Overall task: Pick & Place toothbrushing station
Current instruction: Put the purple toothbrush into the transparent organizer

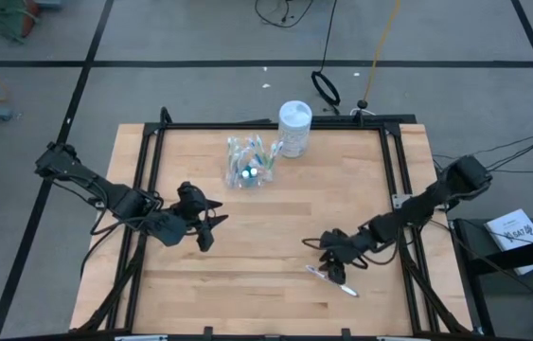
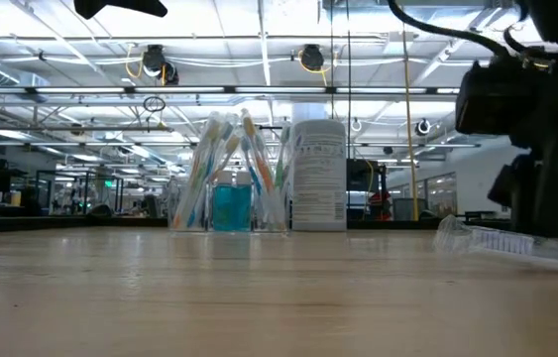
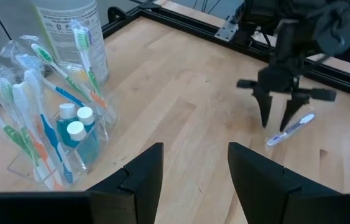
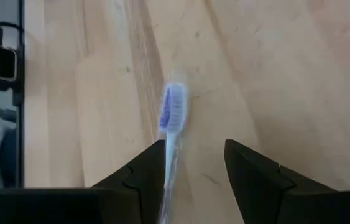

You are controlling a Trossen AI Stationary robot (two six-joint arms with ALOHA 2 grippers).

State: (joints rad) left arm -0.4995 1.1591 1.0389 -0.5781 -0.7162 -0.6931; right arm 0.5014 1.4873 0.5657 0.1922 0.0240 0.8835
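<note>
The clear plastic cup stands at the far middle of the table and holds several pastel-handled toothbrushes and small teal bottles with white caps. One loose toothbrush with purple bristles lies flat on the table at the near right. My right gripper is open, pointing down over it, one finger on either side of its handle. My left gripper is open and empty above the table's left middle, facing the cup.
A taller white canister stands just right of the cup at the far edge. A black frame runs around the tabletop. Bare wood lies between the two grippers.
</note>
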